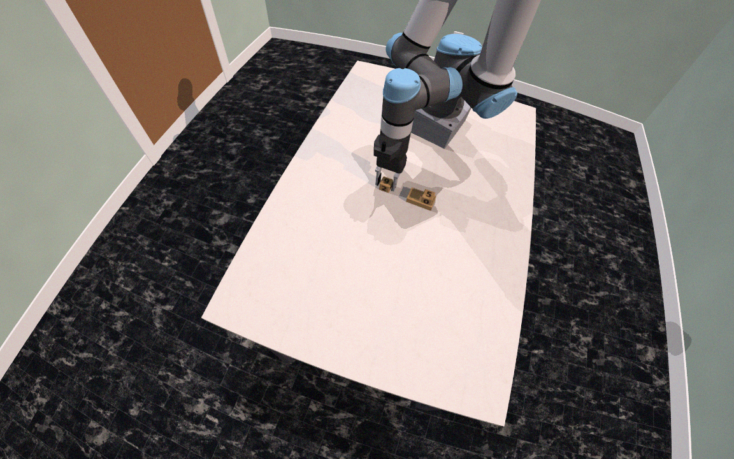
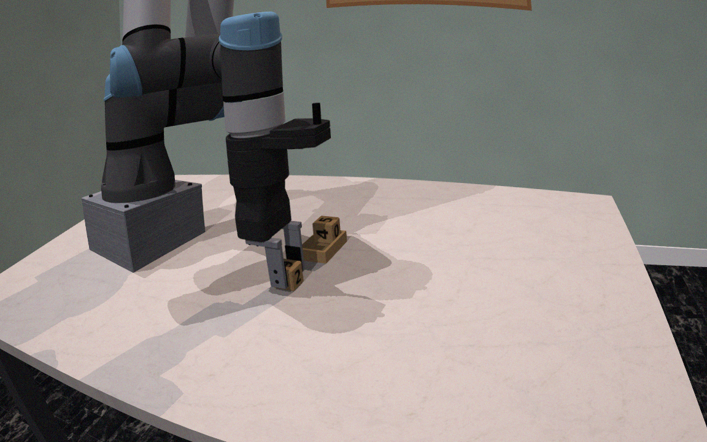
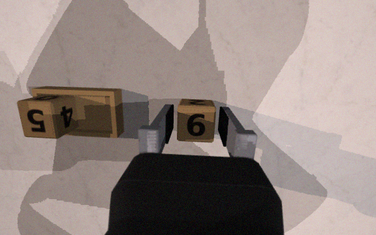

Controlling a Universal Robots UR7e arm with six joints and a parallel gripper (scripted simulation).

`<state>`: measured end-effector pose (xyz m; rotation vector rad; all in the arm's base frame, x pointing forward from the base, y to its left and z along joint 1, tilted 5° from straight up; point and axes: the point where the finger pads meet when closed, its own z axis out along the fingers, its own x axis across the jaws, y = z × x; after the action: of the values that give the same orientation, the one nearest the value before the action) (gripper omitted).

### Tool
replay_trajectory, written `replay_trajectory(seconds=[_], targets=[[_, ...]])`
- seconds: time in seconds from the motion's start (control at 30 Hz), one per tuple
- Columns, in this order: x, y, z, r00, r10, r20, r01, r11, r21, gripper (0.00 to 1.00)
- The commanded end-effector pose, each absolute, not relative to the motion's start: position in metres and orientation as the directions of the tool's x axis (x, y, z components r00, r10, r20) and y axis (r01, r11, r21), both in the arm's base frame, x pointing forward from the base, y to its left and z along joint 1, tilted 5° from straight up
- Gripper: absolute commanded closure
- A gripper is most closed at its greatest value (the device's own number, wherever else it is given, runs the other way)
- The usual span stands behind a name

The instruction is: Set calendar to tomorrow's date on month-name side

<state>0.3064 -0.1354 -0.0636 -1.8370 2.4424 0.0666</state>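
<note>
A small wooden tray point(image 3: 90, 112) lies flat on the table, also in the exterior view point(image 2: 323, 247) and the top view point(image 1: 420, 197). One wooden cube point(image 3: 46, 116) stands at its end, showing 5 and 4; it also shows in the exterior view point(image 2: 326, 227). The other cube point(image 3: 196, 120) point(image 2: 293, 274) stands on the table beside the tray, 9 on top, 2 on a side. My gripper point(image 3: 196, 117) is open and straddles this cube, with a gap on each side between fingers and cube. The month's name is not visible.
The arm's grey base block point(image 2: 143, 222) stands at the back of the table, behind the tray. A brown door point(image 1: 144, 57) is in the left wall.
</note>
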Motion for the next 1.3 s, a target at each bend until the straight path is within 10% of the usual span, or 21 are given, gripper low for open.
replay_trajectory(seconds=[0.0, 1.27], targets=[[0.307, -0.136, -0.063, -0.275, -0.957, -0.093, -0.960, 0.278, -0.017, 0.13], [0.304, -0.140, -0.010, -0.275, -0.957, -0.093, -0.960, 0.278, -0.017, 0.13]])
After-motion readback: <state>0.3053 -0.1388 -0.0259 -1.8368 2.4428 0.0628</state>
